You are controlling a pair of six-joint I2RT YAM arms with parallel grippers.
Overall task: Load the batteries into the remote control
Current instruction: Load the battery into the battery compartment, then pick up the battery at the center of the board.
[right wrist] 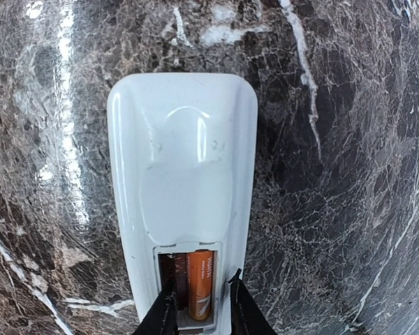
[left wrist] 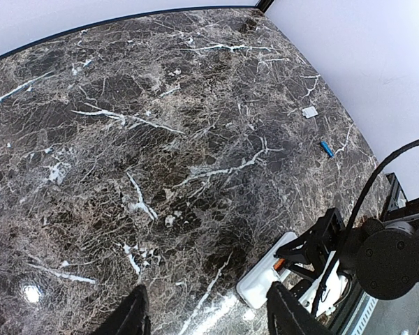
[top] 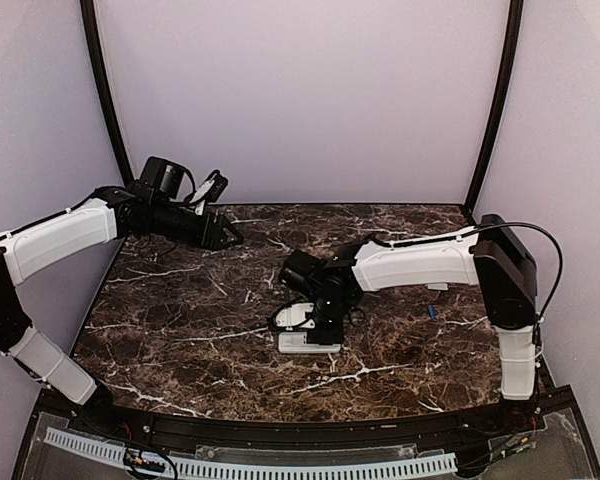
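The white remote control [right wrist: 185, 174] lies back up on the marble table [top: 180, 300], its battery bay uncovered; it also shows in the top view [top: 302, 344] and the left wrist view [left wrist: 262, 283]. The orange battery [right wrist: 200, 283] lies in the bay's right slot, and the left slot looks empty. My right gripper [right wrist: 199, 307] hangs just over the bay, its fingers slightly apart on either side of the bay, wider than the battery. The blue battery [top: 432, 312] lies alone on the table to the right, also in the left wrist view [left wrist: 327, 148]. My left gripper [left wrist: 209, 317] is open and empty, raised at the far left [top: 225, 235].
A small flat whitish cover plate [left wrist: 309, 112] lies beyond the blue battery near the table's right edge. The right arm [top: 420, 262] stretches across the right half of the table. Walls close in the table at the back and sides.
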